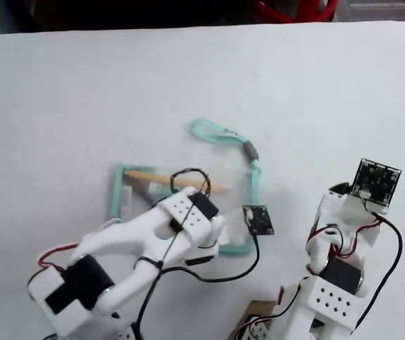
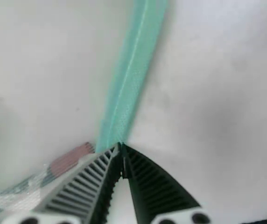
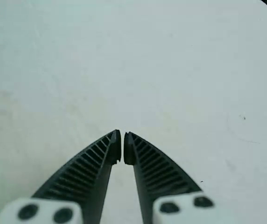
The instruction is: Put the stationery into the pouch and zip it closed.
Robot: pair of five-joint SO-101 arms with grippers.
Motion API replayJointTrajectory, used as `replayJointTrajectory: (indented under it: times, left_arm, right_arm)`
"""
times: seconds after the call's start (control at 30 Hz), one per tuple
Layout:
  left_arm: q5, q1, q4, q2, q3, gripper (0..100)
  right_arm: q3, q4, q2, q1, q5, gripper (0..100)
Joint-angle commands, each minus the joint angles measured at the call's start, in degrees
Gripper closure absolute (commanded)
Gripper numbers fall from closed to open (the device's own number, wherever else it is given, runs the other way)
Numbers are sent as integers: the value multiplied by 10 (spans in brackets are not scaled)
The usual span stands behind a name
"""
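White tabletop (image 1: 82, 92) lies bare around the pouch (image 1: 117, 195), with wide open room past its far edge and to both sides; the table's far edge is well apart from it. The left arm (image 1: 153, 237) leans over the pouch's near half and covers much of it. The right arm (image 1: 337, 241) stands well apart from the pouch, on the side of the strap loop (image 1: 213, 131), over bare table. A red object (image 1: 294, 8) sits past the table's far edge, and a brown piece (image 1: 255, 312) lies beside the right arm's base.

The pouch lies flat, clear-walled with a mint-green border. The strap loop, carrying a dark toggle (image 1: 250, 150), curls out from the pouch's far corner. Inside, a pencil (image 1: 149, 175) lies along the far edge, and a reddish item (image 2: 70, 158) shows through the film (what it is I cannot tell).

The left gripper (image 2: 122, 148) has its fingers pressed together, tips at the pouch's green zipper band (image 2: 129, 74); whether they pinch it is unclear. The right gripper (image 3: 122, 148) is likewise closed, holding nothing.
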Motion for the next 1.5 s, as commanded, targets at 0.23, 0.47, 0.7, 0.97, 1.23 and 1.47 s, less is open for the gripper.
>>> replayJointTrajectory:
  times: [0.23, 0.47, 0.7, 0.97, 1.23, 1.47]
  left_arm:
    - [-42, -55, 44, 124, -134, 976]
    - [-44, -87, 87, 234, -295, 976]
    - [-40, -143, 53, 272, -392, 976]
    - [-45, -157, 191, 232, -485, 976]
    - [-40, -157, 273, 17, -554, 974]
    - [-38, -211, 253, -175, -558, 975]
  right_arm:
    - [-3, -7, -7, 4, -4, 981]
    - [-3, -7, -7, 4, -4, 981]
    - [-3, -7, -7, 4, -4, 981]
    - [-3, -8, -7, 4, -4, 981]
    - [-2, -7, -4, -30, -3, 981]
    - [8, 6, -5, -163, 84, 977]
